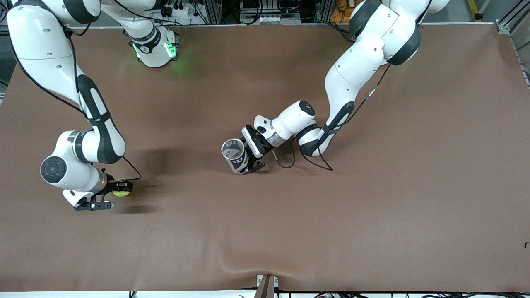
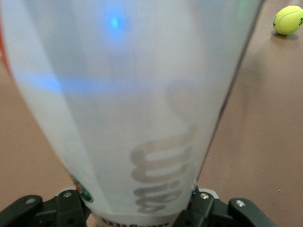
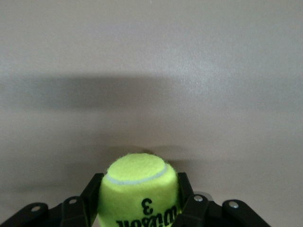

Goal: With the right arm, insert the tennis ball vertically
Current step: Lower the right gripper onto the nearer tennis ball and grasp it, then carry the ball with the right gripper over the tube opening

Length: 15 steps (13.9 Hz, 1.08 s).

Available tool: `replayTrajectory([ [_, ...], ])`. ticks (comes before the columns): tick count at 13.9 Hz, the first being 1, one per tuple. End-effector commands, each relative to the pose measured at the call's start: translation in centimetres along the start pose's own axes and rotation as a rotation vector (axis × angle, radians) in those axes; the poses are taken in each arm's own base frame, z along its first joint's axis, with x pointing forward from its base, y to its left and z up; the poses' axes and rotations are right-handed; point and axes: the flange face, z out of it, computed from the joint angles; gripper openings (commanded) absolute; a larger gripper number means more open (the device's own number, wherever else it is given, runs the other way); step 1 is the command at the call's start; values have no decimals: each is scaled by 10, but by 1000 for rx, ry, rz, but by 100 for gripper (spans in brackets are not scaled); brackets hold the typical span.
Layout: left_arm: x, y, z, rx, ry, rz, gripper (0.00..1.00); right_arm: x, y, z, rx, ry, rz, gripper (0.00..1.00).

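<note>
Right hand (image 1: 119,193) grips tennis ball (image 1: 122,193); left hand (image 1: 247,162) clamps tube (image 1: 234,155).

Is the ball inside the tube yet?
No. The tennis ball sits in the right gripper; the left gripper holds the tube.

The tennis ball (image 3: 140,191), low in the centre of the right wrist view, carries a black "3" above the brand "Wilson", both printed upside down as shown. On the clear tube (image 2: 132,104) filling the left wrist view, grey letters "Wil" run sideways near the bottom; its remaining print is unreadable.
</note>
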Motion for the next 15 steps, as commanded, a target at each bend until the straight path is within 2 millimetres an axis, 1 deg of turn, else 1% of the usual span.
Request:
replayTrajectory([
  [1,-8,-2,1,2,-1,19,73,10,-14,-19,-10,18,-13,0],
  [2,-8,-2,1,2,-1,19,73,19,-16,-33,-11,32,10,0],
  [3,-7,-1,2,1,-1,20,73,27,-22,-49,-5,28,27,0],
  [5,-7,0,2,-1,-1,21,73,43,-55,-96,5,-16,87,0],
  [6,-7,0,2,-1,-1,21,73,44,-77,-117,4,-58,126,0],
  [7,-7,0,2,-1,-1,21,73,41,-107,-143,26,-93,165,0],
  [8,-7,1,2,-2,-1,22,73,36,-125,-175,52,-105,227,0],
  [9,-7,0,1,0,-1,22,73,29,-155,-194,85,-125,271,0],
  [10,-8,-1,0,-1,-1,24,73,22,-178,-212,105,-124,302,0],
  [11,-7,0,0,-3,0,28,73,14,-205,-231,131,-116,322,0],
  [12,-7,1,1,-4,0,29,73,4,-242,-240,138,-118,350,0],
  [13,-7,0,0,-3,0,28,73,-7,-278,-243,137,-126,396,0],
  [15,-7,0,0,-4,2,33,73,-25,-348,-264,147,-100,455,0],
])
